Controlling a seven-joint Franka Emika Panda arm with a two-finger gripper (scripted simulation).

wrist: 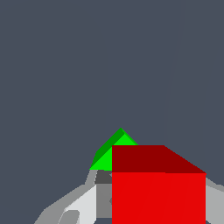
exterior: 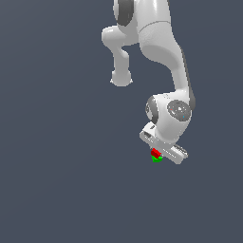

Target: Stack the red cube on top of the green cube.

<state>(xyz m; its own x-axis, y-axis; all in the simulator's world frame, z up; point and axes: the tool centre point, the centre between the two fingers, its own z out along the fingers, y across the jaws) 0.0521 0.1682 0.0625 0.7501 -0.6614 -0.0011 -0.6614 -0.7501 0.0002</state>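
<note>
We read the pincer (exterior: 160, 153) as pinching the red cube (exterior: 155, 153) on opposite flat faces; the wrist view shows a finger (wrist: 81, 203) beside the cube. The red cube sits directly over the green cube (exterior: 157, 159), looking offset, with a green corner poking out past it; whether the two touch, we can't tell. We judge both to be rigid, light and smooth-faced, so a side grip holds them fine but a small nudge would shift them. The space (exterior: 57, 180) around them is open on all sides, with no edges nearby.
</note>
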